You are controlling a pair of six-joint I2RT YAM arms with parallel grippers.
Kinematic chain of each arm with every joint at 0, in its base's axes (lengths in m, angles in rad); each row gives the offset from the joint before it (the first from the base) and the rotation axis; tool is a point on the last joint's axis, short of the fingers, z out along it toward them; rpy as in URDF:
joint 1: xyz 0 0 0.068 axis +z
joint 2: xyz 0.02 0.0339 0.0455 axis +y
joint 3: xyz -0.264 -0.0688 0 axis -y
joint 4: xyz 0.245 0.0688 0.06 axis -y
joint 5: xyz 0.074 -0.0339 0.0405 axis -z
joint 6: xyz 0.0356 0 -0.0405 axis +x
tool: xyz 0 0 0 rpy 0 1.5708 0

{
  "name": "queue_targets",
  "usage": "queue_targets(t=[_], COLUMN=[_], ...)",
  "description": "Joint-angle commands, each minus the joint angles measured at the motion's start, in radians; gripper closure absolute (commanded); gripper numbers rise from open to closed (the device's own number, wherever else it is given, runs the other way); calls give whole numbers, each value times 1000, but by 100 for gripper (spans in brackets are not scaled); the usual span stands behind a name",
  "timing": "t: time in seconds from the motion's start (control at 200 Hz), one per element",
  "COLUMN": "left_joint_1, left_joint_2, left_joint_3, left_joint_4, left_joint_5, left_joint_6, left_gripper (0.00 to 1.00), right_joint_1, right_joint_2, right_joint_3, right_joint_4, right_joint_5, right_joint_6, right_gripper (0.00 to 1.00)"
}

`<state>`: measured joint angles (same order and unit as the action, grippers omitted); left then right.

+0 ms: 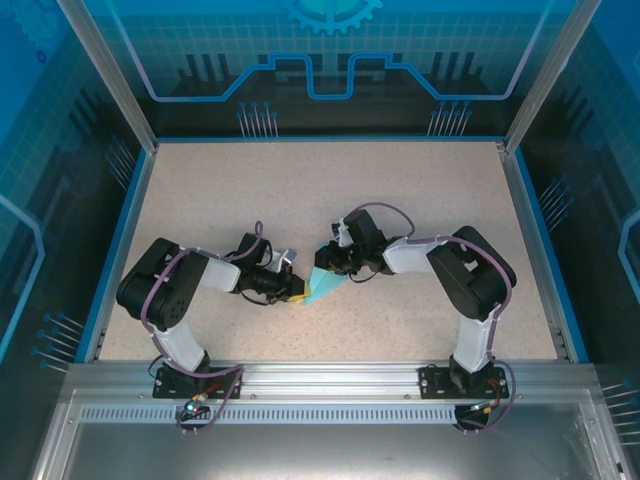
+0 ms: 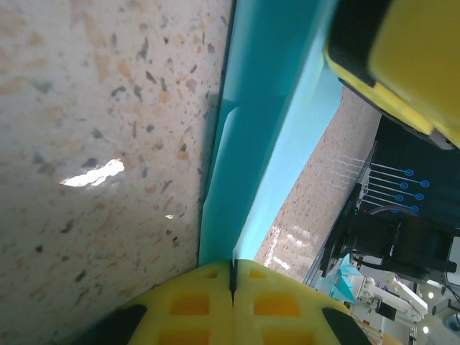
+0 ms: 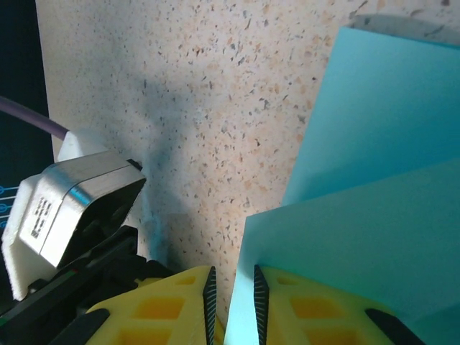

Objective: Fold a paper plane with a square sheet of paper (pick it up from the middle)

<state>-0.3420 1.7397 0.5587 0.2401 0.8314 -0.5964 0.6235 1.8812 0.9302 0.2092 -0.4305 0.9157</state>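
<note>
At the centre of the speckled surface (image 1: 300, 190), both claws meet over the paper sheet (image 1: 325, 286). The sheet lies well apart from the blue rim (image 1: 128, 230) on either side. It is also clear of the far rim and of the metal rail (image 1: 330, 375) at the near edge. Bare surface lies open on all sides of the work point. The only tight spot is between the two claws, which stand just beside each other.

Left claw (image 1: 298, 289): the top view shows it at the sheet's left side. In the left wrist view the yellow fingers (image 2: 187, 302) are pressed together, clamped on the paper sheet (image 2: 266, 144) at the seam between them.

Right claw (image 1: 324, 262): the top view shows it at the sheet's upper edge. In the right wrist view this claw (image 3: 233, 295) has its pads a narrow gap apart, and the edge of the folded paper sheet (image 3: 374, 215) sits in that gap. Whether the pads press on the paper cannot be told.

Orientation: the sheet is partly folded, with one layer overlapping another. In the left wrist view its long folded edge runs straight away from the left claw's seam. From above it reads as a small wedge; its tip points down and to the left.
</note>
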Motion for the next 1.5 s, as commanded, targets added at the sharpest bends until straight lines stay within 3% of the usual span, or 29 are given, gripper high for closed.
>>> queue_targets(t=[0.0,0.49,0.57,0.865,1.17,1.315,1.49], left_joint_1=[18,19,18,5,-56,-84,-95], left_joint_2=[18,13,-2,-96,-117,-118,-127], left_joint_3=[6,2,0,18,62,98,100], left_joint_4=[-27,-45,-59,-210,-276,-374,-403], left_joint_5=[-21,-41,-58,-112,-166,-263,-293], left_joint_6=[22,20,21,86,105,136,145], left_gripper=[100,100,90,72,73,79,87], right_joint_1=[4,-10,-13,-15,-10,-8,-7], right_joint_2=[33,113,116,121,123,123,118], right_joint_3=[37,39,44,39,47,45,47], right_joint_4=[-17,-21,-63,-103,-111,-115,-117], right_joint_5=[1,-16,1,4,-2,1,5], right_joint_6=[-11,-26,-31,-47,-54,-52,-54], right_gripper=[76,77,77,79,79,79,79])
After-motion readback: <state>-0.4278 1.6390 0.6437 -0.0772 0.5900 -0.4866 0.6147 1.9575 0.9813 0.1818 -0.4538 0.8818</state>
